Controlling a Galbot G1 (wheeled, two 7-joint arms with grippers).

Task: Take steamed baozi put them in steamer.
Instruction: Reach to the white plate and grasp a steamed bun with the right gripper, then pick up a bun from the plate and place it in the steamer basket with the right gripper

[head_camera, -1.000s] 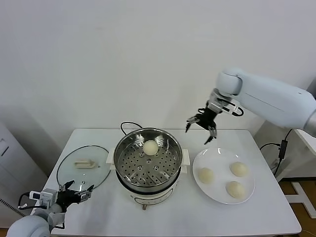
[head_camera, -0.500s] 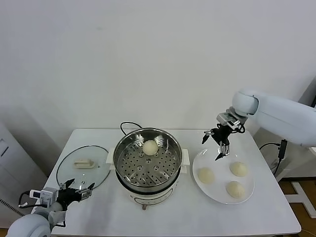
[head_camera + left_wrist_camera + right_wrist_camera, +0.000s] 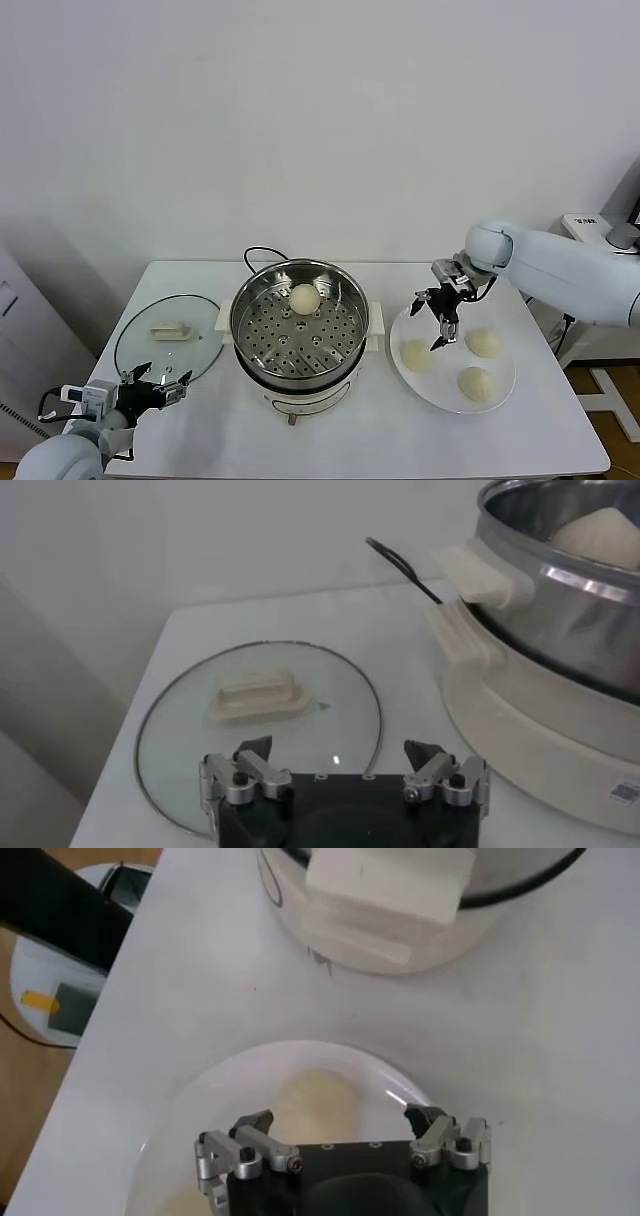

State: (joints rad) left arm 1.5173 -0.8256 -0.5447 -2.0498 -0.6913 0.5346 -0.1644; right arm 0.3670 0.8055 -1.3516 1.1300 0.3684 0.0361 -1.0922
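Note:
The steel steamer (image 3: 300,325) stands mid-table on its white base and holds one baozi (image 3: 305,297) at its far side. Three baozi lie on a white plate (image 3: 452,398) to its right: one nearest the steamer (image 3: 416,354), one at the back right (image 3: 484,342), one at the front (image 3: 476,382). My right gripper (image 3: 437,320) is open and empty, just above the baozi nearest the steamer, which shows between its jaws in the right wrist view (image 3: 318,1106). My left gripper (image 3: 152,386) is open and empty, low at the table's front left.
A round glass lid (image 3: 168,336) with a cream handle lies flat left of the steamer; it also shows in the left wrist view (image 3: 258,713). A black cord (image 3: 258,256) runs behind the steamer. The table's front edge lies close to my left gripper.
My right gripper has moved right from above the steamer's edge and come down over the plate, to the baozi nearest the steamer. The left arm has barely moved.

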